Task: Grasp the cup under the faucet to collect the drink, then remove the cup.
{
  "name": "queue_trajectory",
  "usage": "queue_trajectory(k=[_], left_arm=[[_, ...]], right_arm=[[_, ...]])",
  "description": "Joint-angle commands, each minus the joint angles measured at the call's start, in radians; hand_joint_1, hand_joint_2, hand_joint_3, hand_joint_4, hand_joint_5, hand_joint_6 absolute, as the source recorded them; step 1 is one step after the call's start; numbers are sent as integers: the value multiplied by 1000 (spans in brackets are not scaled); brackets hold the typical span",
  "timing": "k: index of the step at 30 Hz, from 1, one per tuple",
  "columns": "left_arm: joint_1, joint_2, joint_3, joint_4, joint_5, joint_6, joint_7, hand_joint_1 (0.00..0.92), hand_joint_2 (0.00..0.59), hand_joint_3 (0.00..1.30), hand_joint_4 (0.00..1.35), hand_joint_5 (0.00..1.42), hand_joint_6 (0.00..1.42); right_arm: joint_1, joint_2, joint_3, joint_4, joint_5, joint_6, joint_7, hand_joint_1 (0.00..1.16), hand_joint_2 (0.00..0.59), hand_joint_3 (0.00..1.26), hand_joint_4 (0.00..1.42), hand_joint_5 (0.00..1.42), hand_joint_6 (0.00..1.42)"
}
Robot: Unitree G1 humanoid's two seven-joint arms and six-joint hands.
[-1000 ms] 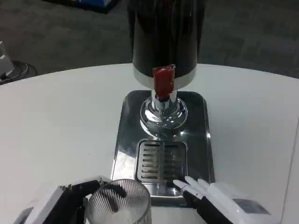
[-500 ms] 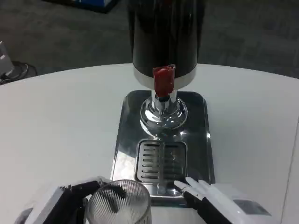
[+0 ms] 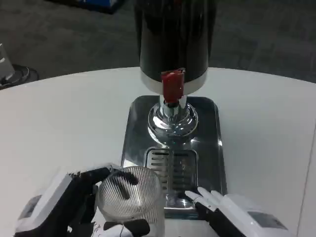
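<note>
My left hand [image 3: 59, 205] grips a clear ribbed cup [image 3: 131, 197] at the bottom of the picture, its fingers wrapped round the cup's sides. The cup is upright and overlaps the near left corner of the drip grille [image 3: 171, 170]. The dark drink dispenser [image 3: 174, 39] stands at the back, and its red faucet lever [image 3: 172, 86] hangs over the chrome base [image 3: 173, 118], well beyond the cup. My right hand [image 3: 232, 212] rests at the tray's near right corner, fingers stretched forward and holding nothing.
The dispenser stands on a shiny steel tray [image 3: 136, 128] in the middle of the round white table [image 3: 64, 118]. Dark floor lies beyond the table's far edge. A white object [image 3: 7, 66] sits at the far left edge.
My left hand has carried the cup up and forward, toward the grille and faucet. My right hand has barely shifted.
</note>
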Motion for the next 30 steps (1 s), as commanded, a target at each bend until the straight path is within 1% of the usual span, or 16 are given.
queue_trajectory(k=[1, 8, 12, 16, 22, 25, 30], left_arm=[[-54, -11, -4, 44, 14, 12, 27, 387, 130, 1057, 1139, 1327, 1424], [-149, -29, -25, 141, 63, 22, 66, 387, 129, 1057, 1139, 1327, 1424], [-199, -35, -38, 192, 91, 31, 87, 387, 129, 1057, 1139, 1327, 1424], [-239, -33, -53, 234, 108, 35, 103, 387, 129, 1057, 1139, 1327, 1424], [-339, -32, -88, 340, 154, 46, 141, 387, 128, 1057, 1139, 1327, 1424], [-404, -26, -106, 412, 178, 47, 169, 387, 128, 1057, 1139, 1327, 1424], [-522, -13, -133, 555, 207, 40, 214, 387, 128, 1057, 1139, 1315, 1424]], right_arm=[[18, 10, -10, -16, -10, -3, -6, 343, 422, 94, 0, 0, 18], [10, 18, -10, -4, -28, -19, -26, 343, 422, 94, 0, 0, 18], [10, 26, -8, 6, -32, -16, -33, 345, 427, 95, 0, 0, 17], [15, 31, -10, 3, -30, -16, -34, 347, 433, 95, 0, 0, 17], [18, 32, -24, -3, -19, -16, -29, 349, 436, 95, 0, 0, 19], [15, 27, -38, -9, -17, -20, -27, 350, 437, 95, 0, 0, 24], [-1, 31, -44, 2, -14, -12, -17, 351, 437, 95, 0, 0, 29]])
